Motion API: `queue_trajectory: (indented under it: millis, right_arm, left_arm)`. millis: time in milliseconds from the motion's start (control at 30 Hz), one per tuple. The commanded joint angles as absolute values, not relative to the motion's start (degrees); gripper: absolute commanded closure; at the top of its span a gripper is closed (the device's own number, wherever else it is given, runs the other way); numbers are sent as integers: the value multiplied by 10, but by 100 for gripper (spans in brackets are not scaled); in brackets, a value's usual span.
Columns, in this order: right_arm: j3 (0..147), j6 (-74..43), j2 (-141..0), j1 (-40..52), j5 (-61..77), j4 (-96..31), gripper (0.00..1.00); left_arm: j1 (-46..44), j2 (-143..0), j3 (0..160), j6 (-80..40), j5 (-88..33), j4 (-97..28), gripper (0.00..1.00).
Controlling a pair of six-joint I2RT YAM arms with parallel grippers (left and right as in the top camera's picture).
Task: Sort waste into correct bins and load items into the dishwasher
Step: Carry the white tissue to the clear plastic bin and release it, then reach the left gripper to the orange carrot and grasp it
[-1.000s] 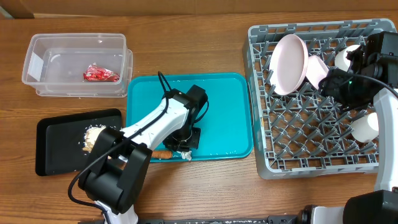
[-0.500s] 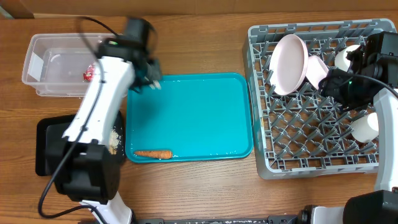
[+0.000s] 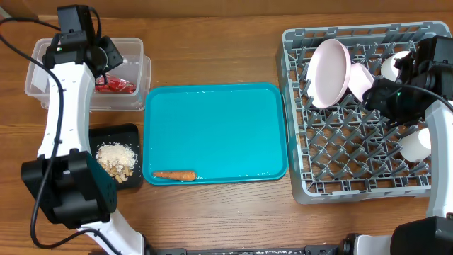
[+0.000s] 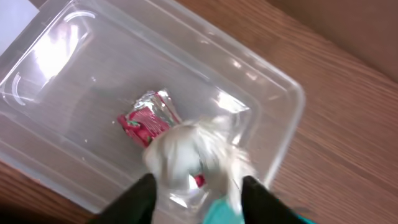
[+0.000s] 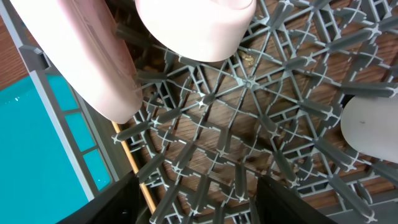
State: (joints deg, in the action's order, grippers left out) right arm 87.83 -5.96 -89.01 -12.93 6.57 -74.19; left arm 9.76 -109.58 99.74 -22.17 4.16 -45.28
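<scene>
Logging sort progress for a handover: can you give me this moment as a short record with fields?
Clear rectangular plastic tub: holds red crinkled snack wrapper
Left fingers: apart above tub, blurred white crumpled tissue between them
Shallow black tray: beige crumbly scraps
Teal serving tray: thin orange carrot stick
Grey dish rack: round pinkish plate, propped upright
Right fingers: apart over rack, empty

Left arm [image 3: 62, 106] is stretching far forward and to its own left, white links nearly straight, wrist tipping down at the end. Left pincer [image 4: 198, 186] is pointing down, black fingers [image 4: 140, 202] standing apart, not clamping anything. Right arm [image 3: 432, 67] is reaching in from the right edge, wrist folding inward. Right pincer [image 5: 196, 190] is aiming down, fingers [image 5: 124, 202] spread wide, holding nothing.
</scene>
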Motion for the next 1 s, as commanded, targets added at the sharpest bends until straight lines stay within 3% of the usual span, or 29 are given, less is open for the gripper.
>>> queue_trajectory:
  millis: [0,100,200,267,333,400,733,967]
  right_arm:
    - [885,-60,-887,-129,61,-743,38]
    - [885,-59,-887,-129,61,-744,38]
    - [885,-59,-887,-129,61,-743,38]
    - [885,-59,-887,-129,61,-743,38]
    - [885,-59,-887,-129,61,-743,38]
    - [885,-59,-887,-129,61,-741,37]
    - [885,-59,-887,-129,61,-744,37]
    - [885,-59,-887,-129,61,-745,37]
  left_arm:
    - [101,-1101,1009,-218,46,-451,39]
    - [97,-1089,1023,-214,8,-492,35]
    - [75,-1066,1028,-222,-119,-598,35]
    - [58,-1063,1028,-236,-180,-674,26]
    - [35,-1068,1027,-260,-221,-762,6]
    - [8,-1071,1020,-297,-221,-825,0]
    - [-113,-1058,916,-532,-130,-854,2]
    - [-181,-934,787,-638,-36,-804,0]
